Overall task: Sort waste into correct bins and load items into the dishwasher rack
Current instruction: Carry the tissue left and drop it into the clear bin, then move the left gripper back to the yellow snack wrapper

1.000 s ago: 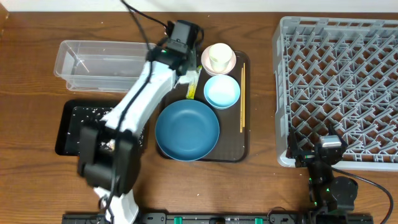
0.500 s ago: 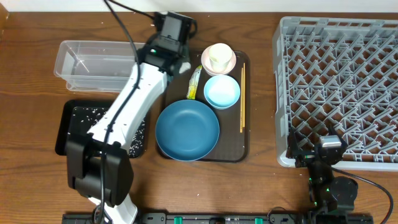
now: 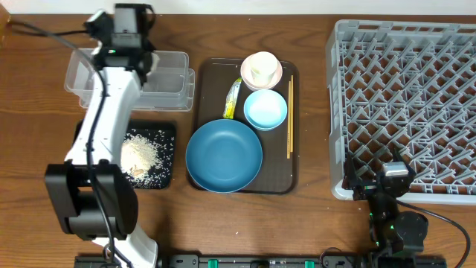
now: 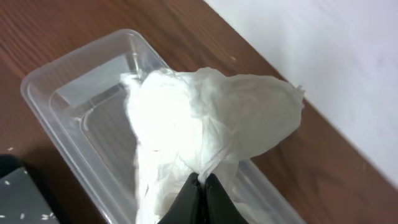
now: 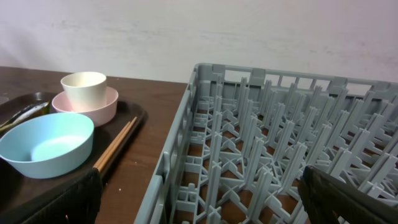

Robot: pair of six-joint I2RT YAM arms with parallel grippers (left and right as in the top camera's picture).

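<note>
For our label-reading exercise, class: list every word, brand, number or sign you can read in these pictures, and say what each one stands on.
No text can be read in any view.
Yellow-green snack wrapper: any print on it is too small to read.
Napkin, clear container, grey rack: no markings visible.

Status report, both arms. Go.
Left gripper shut on napkin, over clear container. Right gripper open, at rack near edge. Wrapper on brown tray, not yet binned. Drop path looks clear.
</note>
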